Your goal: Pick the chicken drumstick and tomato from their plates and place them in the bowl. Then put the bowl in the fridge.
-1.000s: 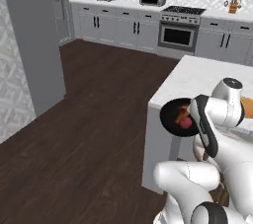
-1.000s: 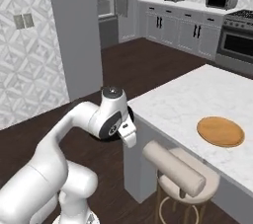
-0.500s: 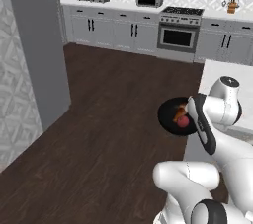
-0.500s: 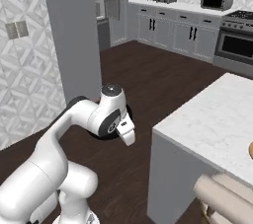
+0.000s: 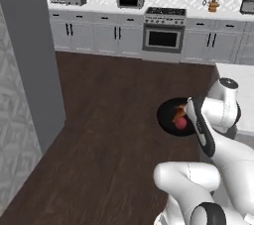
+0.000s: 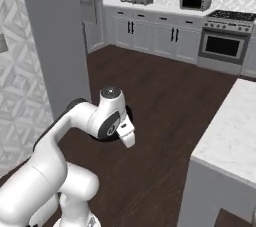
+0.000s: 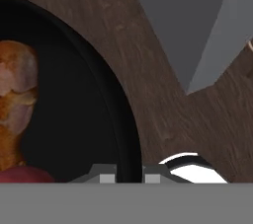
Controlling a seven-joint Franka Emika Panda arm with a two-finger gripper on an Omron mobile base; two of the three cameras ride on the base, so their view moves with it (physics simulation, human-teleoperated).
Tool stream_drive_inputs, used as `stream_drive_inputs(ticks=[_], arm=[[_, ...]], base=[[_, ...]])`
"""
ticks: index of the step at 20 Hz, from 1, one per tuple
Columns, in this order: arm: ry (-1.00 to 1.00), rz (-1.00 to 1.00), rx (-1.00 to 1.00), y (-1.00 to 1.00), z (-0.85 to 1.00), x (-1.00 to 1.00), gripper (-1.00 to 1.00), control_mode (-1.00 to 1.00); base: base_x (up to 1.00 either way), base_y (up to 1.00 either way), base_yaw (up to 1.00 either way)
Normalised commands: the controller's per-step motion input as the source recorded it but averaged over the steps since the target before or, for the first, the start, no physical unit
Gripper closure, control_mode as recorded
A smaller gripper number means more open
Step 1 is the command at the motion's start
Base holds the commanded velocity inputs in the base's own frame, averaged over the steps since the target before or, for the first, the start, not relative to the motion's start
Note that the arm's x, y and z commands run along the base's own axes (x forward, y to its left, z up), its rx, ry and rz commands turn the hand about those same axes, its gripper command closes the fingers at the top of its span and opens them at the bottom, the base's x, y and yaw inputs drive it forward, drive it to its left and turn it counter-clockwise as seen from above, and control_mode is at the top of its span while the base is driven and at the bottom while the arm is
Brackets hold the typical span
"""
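Bowl (image 7: pixel 99 94) rim in closed claw (image 7: pixel 129 176); tomato (image 5: pixel 182 123) inside.

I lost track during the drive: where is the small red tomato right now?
In the left base view the small glossy red tomato lies inside the dark round bowl, beside the brown chicken drumstick, carried above the dark wood floor.

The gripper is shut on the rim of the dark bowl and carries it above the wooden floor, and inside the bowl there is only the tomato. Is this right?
Not quite. The bowl holds both the tomato and the chicken drumstick, as the hand view and left base view show. The rest stands: the gripper is shut on the bowl's rim, above the wooden floor.
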Motion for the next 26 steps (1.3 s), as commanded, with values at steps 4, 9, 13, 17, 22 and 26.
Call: stream_drive_inputs(ticks=[4,9,13,17,22,26], arm=[[0.0,0.0,0.0,0.0,0.0,0.0,1.0,1.0],[0.0,0.0,0.0,0.0,0.0,0.0,1.0,1.0],[0.0,0.0,0.0,0.0,0.0,0.0,1.0,1.0],[0.0,0.0,0.0,0.0,0.0,0.0,1.0,1.0],[0.0,0.0,0.0,0.0,0.0,0.0,1.0,1.0],[0.0,0.0,0.0,0.0,0.0,0.0,1.0,1.0]], base=[[1.0,0.99,-0.33],[1.0,0.9,-0.22],[1.0,0.56,-0.06],[1.0,0.1,0.0],[1.0,-0.01,0.0],[1.0,-0.05,0.0]])
